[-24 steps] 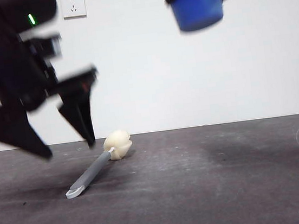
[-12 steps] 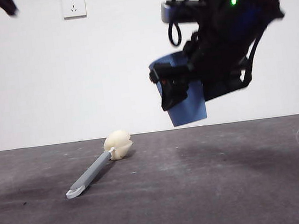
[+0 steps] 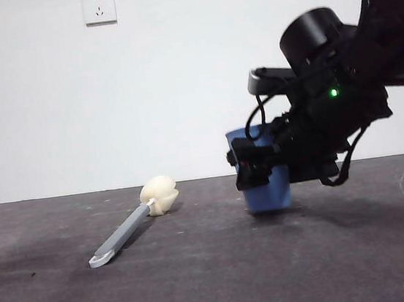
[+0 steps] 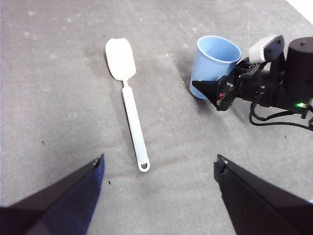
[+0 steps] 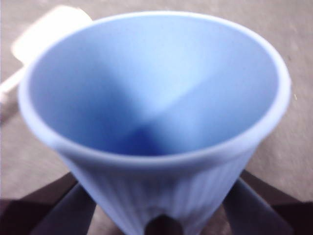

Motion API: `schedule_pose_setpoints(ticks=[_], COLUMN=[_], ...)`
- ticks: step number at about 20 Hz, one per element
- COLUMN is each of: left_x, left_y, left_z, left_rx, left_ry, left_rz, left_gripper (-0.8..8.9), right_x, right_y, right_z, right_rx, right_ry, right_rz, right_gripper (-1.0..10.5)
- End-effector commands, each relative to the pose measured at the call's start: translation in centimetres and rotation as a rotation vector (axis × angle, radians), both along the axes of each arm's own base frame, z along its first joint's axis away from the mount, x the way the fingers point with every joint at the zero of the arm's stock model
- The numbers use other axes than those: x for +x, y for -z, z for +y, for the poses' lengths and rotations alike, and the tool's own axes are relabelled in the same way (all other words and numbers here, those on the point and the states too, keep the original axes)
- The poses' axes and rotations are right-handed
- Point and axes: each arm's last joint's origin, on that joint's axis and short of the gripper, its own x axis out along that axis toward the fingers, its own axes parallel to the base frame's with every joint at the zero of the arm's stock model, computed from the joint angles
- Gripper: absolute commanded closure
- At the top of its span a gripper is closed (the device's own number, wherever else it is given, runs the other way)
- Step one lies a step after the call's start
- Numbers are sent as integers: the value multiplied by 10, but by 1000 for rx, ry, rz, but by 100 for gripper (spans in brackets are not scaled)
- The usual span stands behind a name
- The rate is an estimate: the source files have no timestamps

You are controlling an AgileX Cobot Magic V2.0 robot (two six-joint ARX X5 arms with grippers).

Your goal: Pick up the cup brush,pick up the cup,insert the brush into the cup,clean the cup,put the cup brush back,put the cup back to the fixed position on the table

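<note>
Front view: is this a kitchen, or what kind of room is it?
Probably a robot test room, not a kitchen: a bare dark table, a plain white wall with a power socket, and a robot arm's right gripper holding a blue cup.

Your blue ribbed cup [image 3: 267, 189] stood upright on the table [image 3: 216, 267], mouth open, while your cup brush [image 4: 129, 100] lay flat beside it, apart.

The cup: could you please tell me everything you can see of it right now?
The cup is a blue, plastic-looking tumbler with fine vertical ribs, a smooth rim band and a narrower base. It stands upright, mouth up and empty, with its base at the table, right of the cup brush. The right claw grips its sides.
</note>
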Motion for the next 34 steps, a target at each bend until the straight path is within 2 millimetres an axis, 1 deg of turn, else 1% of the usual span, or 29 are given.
schedule_pose_setpoints(ticks=[1, 6, 9, 12, 13, 14, 15, 17, 19, 20, 24, 26, 30, 34], left_x=[0, 0, 0, 0, 0, 0, 0, 0, -1, -1, -1, -1, -1, -1], left_y=[1, 1, 1, 1, 1, 1, 1, 2, 3, 4, 4, 4, 4, 4], left_z=[1, 1, 1, 1, 1, 1, 1, 1, 2, 2, 2, 2, 2, 2], left_rx=[18, 21, 21, 22, 22, 22, 23, 29, 39, 41, 43, 42, 43, 43], left_ry=[-19, -21, -21, -21, -21, -21, -21, -21, -21, -21, -20, -21, -20, -20], left_rz=[-12, -13, -12, -12, -12, -12, -12, -3, 12, 16, 18, 19, 20, 19], left_gripper=[436, 436, 436, 436, 436, 436, 436, 436, 436, 436, 436, 436, 436, 436], right_x=[1, 1, -3, -8, -10, -11, -11, -12, -12, -12, -14, -15, -16, -26], right_y=[6, 19, 24, 32, 34, 36, 36, 34, 34, 35, 37, 36, 27, 7], right_z=[-3, -9, -11, -13, -14, -14, -14, -14, -14, -14, -15, -15, -16, -21], right_rx=[18, -4, -20, -87, -104, -120, -126, -115, -112, -111, -126, -124, -106, -128], right_ry=[-7, -38, -45, -63, -65, -72, -85, -102, -97, -95, -94, -93, -81, -80], right_rz=[9, 74, 96, 165, 197, 206, 206, 207, 210, 217, 252, 253, 255, 306], right_gripper=[963, 963, 963, 962, 929, 868, 771, 654, 590, 590, 466, 441, 441, 441])
